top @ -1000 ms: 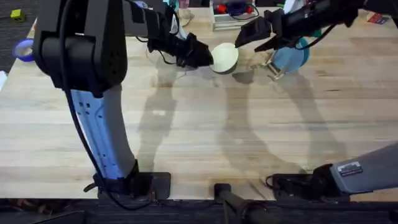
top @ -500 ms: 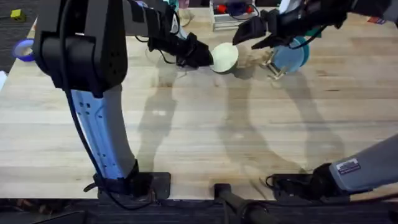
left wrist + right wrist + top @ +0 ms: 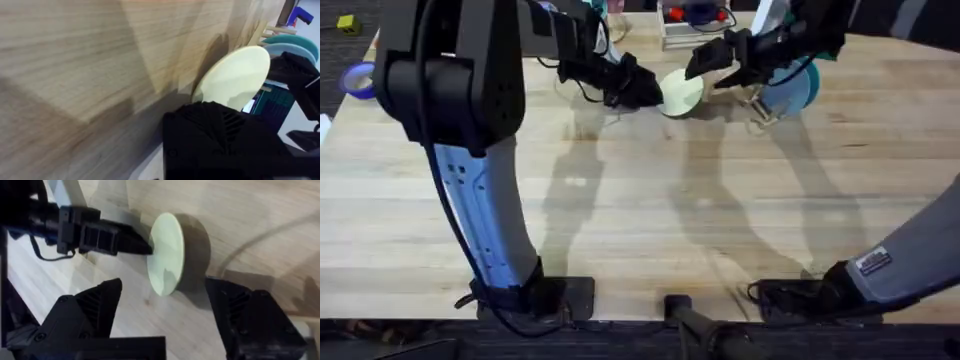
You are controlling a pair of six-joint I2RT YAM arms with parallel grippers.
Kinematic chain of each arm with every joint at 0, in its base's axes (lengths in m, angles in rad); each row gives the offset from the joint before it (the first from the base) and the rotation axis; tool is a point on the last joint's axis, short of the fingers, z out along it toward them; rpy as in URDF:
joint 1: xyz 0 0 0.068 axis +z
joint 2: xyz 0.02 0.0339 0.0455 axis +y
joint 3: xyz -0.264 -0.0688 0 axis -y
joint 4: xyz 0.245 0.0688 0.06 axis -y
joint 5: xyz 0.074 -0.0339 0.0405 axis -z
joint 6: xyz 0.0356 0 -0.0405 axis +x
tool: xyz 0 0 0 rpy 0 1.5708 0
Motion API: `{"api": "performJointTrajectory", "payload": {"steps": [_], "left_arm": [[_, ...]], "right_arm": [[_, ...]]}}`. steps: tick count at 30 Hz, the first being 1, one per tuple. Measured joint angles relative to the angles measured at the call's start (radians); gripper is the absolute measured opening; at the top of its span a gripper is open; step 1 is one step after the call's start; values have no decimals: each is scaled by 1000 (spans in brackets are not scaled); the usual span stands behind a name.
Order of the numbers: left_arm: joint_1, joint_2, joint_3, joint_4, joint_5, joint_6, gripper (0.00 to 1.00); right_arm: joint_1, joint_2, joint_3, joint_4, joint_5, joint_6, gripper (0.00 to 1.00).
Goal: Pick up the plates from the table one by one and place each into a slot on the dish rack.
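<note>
Blue plate already in dish rack, far right. Left end effector grips yellow plate above tabletop; right end effector open nearby. Yellow not yet slotted.

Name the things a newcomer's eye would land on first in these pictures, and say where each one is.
The pale yellow round plastic plate hangs above the far middle of the light wooden table, clamped at its edge by the left gripper. The right gripper hovers open just beside it. To the right of it, a light blue round plate already stands in the small light-wood dish rack.
</note>
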Motion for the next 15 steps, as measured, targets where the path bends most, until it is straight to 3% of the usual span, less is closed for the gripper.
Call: {"api": "performJointTrajectory", "payload": {"steps": [15], "left_arm": [[0,0,0,0,0,0,38]], "right_arm": [[58,57,0,128,-5,92,992]]}}
